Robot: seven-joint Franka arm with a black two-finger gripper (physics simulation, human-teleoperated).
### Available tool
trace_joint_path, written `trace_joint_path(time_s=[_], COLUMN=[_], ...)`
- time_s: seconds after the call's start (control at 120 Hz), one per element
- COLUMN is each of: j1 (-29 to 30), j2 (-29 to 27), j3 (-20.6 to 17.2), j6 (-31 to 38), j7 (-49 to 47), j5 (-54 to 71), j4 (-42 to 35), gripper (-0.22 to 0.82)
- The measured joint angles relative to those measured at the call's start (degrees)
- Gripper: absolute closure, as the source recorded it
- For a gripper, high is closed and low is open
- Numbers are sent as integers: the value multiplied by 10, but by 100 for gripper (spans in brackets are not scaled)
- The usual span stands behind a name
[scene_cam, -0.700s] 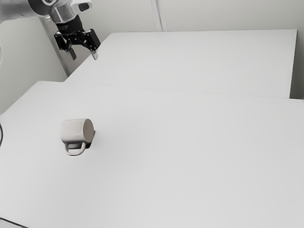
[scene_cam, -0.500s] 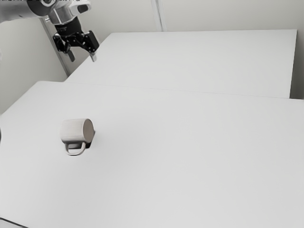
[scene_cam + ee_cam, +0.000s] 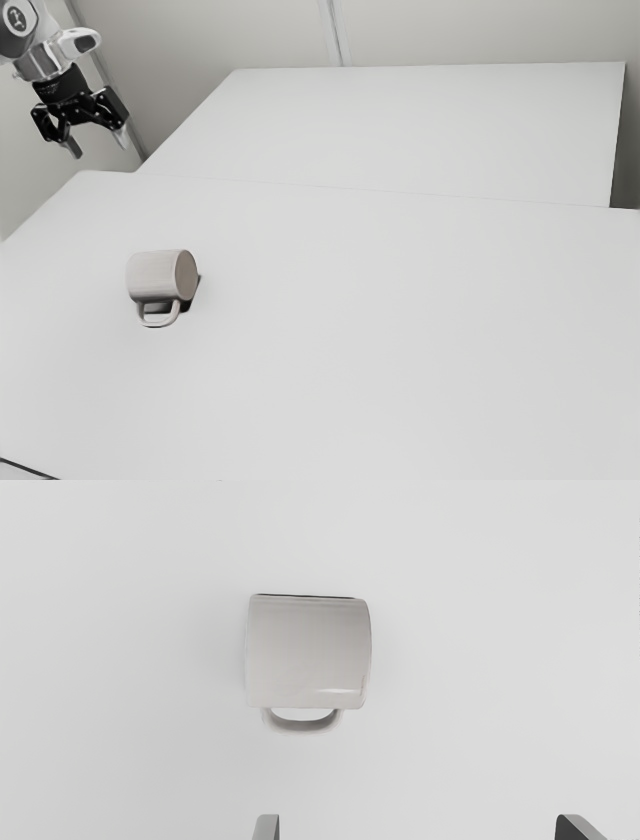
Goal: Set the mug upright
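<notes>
Up at the exterior view's upper left, the gripper [image 3: 98, 146] hangs high above the table, its two fingers spread with nothing between them. The light grey mug [image 3: 155, 276] lies on its side on the table, its mouth facing the exterior view's right and its handle toward that view's bottom. In the wrist view the mug [image 3: 307, 652] is seen from above, handle on the side nearer the fingers. The open gripper [image 3: 419, 816] is well apart from it there.
The white table [image 3: 380, 330] carries the mug near its exterior-view left side. Behind it stands a second white surface [image 3: 420, 130], with pale walls beyond. A dark cable [image 3: 28, 468] crosses the exterior view's lower left corner.
My hand has moved toward the exterior view's left and slightly down in that view, still with its fingers apart. The mug has stayed where it was.
</notes>
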Motion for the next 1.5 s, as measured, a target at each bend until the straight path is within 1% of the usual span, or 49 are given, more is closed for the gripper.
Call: trace_joint_path(time_s=[0.108,0.208,0.292,0.375,0.458,0.55,0.65,0.725,0.833,0.983,1.142,1.317,1.5], j1=[0,4,6,45,97,136,161,177,200,209,209,209,208], j2=[1,24,49,58,63,79,107,115,129,150,166,172,176], j3=[0,2,21,30,32,32,33,34,38,57,65,78,80], j6=[1,4,12,22,31,43,54,57,46,26,15,8,4], j7=[9,17,32,56,89,134,189,232,296,374,439,493,536], j5=[-1,-13,-52,-103,-165,-238,-327,-395,-462,-506,-546,-581,-605], j4=[-5,-10,-13,-28,-53,-80,-105,-141,-170,-198,-237,-265,-293], gripper=[0,0,0,0,0,0,0,0,0,0,0,0,0])
